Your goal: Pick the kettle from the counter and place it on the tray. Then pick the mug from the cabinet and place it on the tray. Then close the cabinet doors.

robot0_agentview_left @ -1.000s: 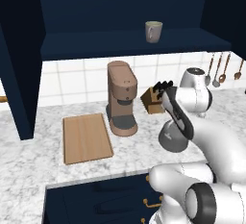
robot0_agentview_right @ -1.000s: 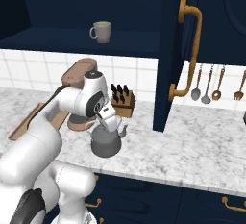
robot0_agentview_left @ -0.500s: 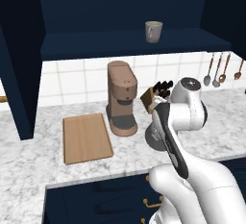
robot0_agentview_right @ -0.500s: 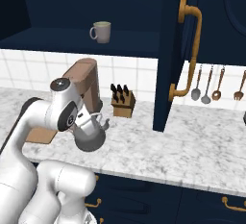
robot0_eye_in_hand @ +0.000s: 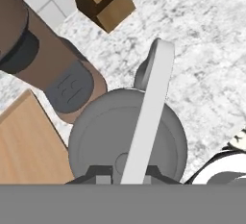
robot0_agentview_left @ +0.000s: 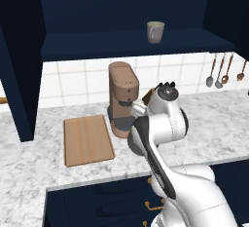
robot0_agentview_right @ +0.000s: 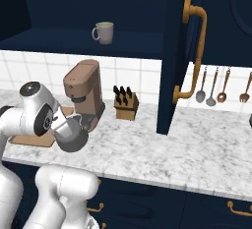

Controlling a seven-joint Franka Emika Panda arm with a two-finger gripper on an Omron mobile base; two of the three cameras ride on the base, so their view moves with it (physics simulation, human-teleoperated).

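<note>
My jaws are clamped on the thin pale handle of the one kettle [robot0_eye_in_hand: 127, 139] — in the hand view my gripper [robot0_eye_in_hand: 124, 176] pinches the arch at its near end, and the round grey body hangs beneath it with the spout [robot0_eye_in_hand: 143, 74] pointing away. In the right base view the kettle [robot0_agentview_right: 71, 133] is lifted off the counter [robot0_agentview_right: 206, 149], just in front of the single brown coffee machine [robot0_agentview_right: 83, 93]; in the left base view only a sliver of it [robot0_agentview_left: 138, 145] shows behind my arm.

One tray [robot0_agentview_left: 87, 139] lies flat on the marble to the left of the coffee machine, bare; its corner [robot0_eye_in_hand: 26, 141] sits just beside the kettle in the hand view. One mug [robot0_agentview_left: 155, 31] stands upright on the cabinet [robot0_agentview_left: 121, 7] shelf, handle to the side. One knife block [robot0_agentview_right: 124, 106] stands by the tiled wall. I count two cabinet doors [robot0_agentview_right: 179, 51] with their brass handles [robot0_agentview_right: 193, 51] swung open — and four utensils [robot0_agentview_right: 210, 86] hanging beyond the right one.
</note>
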